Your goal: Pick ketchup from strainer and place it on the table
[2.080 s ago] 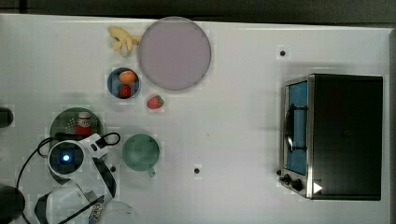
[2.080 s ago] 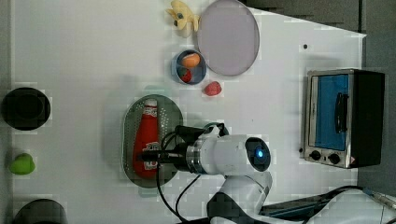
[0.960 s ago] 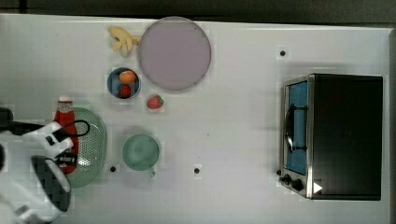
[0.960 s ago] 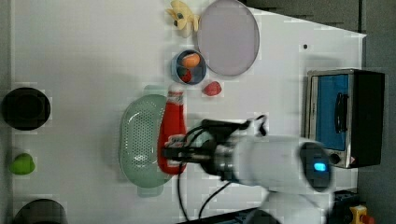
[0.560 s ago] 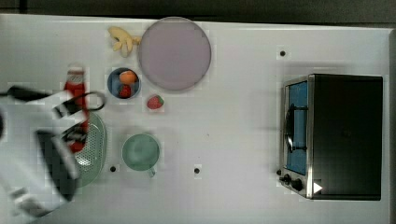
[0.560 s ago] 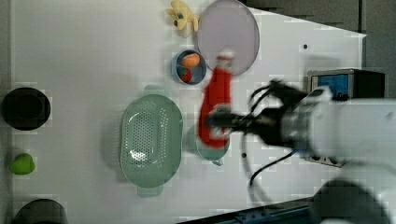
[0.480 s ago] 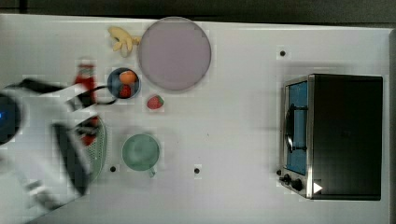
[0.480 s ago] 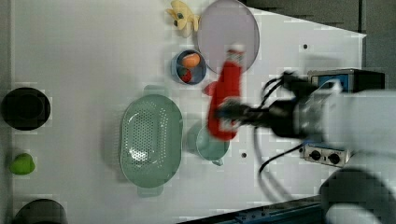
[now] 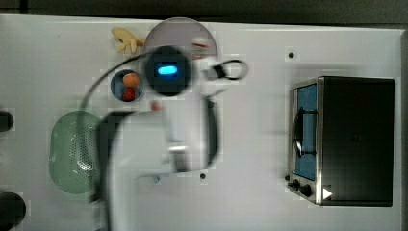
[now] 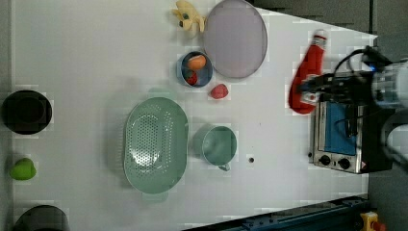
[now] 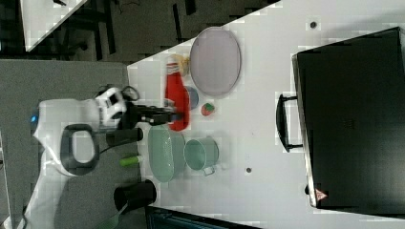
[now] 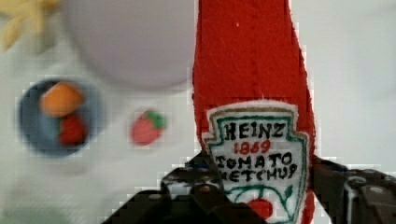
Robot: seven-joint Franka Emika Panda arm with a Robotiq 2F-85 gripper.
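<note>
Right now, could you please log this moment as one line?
hand: shut on ketchup | ketchup: lifted, clear of strainer | strainer: empty | placement: pending

Label on ketchup (image 12: 254, 88), lower centre of wrist view, reads "HEINZ", "1869", "TOMATO KETCHUP". No other legible text.

The ketchup (image 12: 254, 93) looks like soft red felt with a stitched label; the strainer (image 10: 155, 144) is perforated plastic.
</note>
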